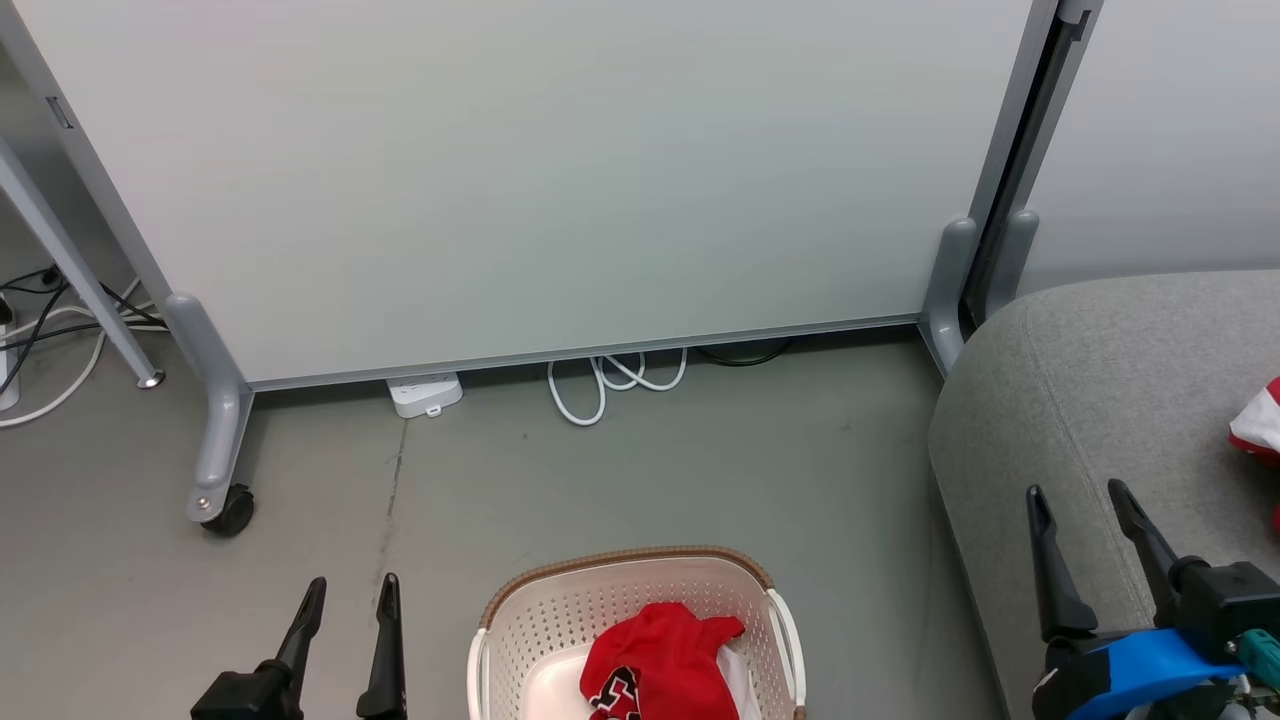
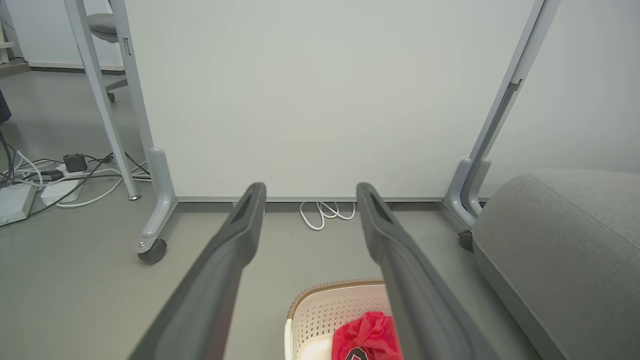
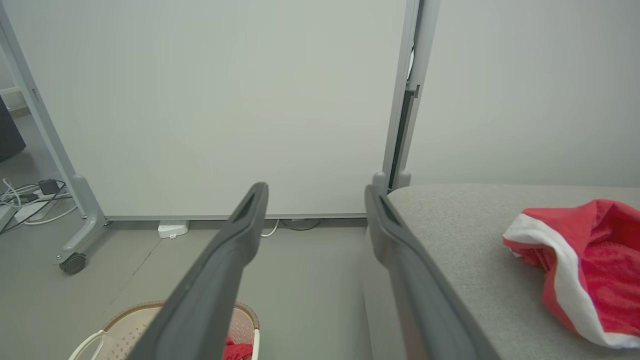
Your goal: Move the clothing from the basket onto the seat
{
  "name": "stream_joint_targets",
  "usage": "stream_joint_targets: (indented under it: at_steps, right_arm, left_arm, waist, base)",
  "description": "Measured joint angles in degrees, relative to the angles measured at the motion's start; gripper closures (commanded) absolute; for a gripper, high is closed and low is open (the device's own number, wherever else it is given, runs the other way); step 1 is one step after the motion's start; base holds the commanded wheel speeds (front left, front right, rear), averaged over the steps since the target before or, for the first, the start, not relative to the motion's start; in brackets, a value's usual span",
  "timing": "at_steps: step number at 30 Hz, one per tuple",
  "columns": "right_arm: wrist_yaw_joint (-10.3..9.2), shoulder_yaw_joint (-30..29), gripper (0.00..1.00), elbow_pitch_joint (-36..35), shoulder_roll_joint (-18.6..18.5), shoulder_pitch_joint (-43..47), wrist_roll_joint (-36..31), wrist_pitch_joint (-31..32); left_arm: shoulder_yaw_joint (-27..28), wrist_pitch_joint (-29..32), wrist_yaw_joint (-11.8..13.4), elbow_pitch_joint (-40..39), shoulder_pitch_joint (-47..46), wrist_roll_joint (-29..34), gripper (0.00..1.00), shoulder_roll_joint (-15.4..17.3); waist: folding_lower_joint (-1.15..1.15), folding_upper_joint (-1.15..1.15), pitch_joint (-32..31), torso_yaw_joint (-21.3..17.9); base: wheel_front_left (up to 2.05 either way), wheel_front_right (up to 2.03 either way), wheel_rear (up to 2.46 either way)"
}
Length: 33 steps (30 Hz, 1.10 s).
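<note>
The red sports jersey w/ black-and-white numerals is lying bunched in the cream perforated plastic basket w/ brown woven-look rim, which is sitting on the grey floor btwn the two arms. The left gripper is hovering just left of the basket, jaws spread, nothing btwn them. The jersey is lying to its right and lower. The right gripper is hanging over the near corner of the large grey woven-fabric seat, likewise spread & empty, and farther from the basket. So the L arm is looking like the nearer one for the next grab, prob. needing a swing right plus a drop past the rim. The heap is showing no clear long axis, and it's running off the head view's bottom edge.

R wrist view is giving more of what head view is only clipping at its right border: a second red jersey w/ white trim, resting on the seat. L wrist view is putting the basket jersey right beside that claw's right-hand finger.
</note>
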Motion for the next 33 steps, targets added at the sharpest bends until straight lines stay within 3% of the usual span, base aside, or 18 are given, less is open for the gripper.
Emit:
stream_joint_targets:
  at_steps: [22, 33]
  right_arm:
    - [0.00, 2.4, 0.00, 0.4, 0.9, -0.6, 0.2, 0.0]
    - [0.00, 5.9, 0.00, -0.1, 0.5, -10.3, 0.2, -1.3]
  left_arm:
    - [0.7, 0.0, -0.7, 0.4, 0.1, 0.8, 0.00, -0.3]
    - [-2.6, 0.0, -1.5, 2.8, -6.1, 0.8, 0.00, -0.5]
  waist:
    - [0.00, 0.00, 1.4, -1.1]
    - [0.01, 0.00, 10.8, -3.7]
  base:
    - [0.00, 0.00, 0.00]
    - [0.00, 0.00, 0.00]
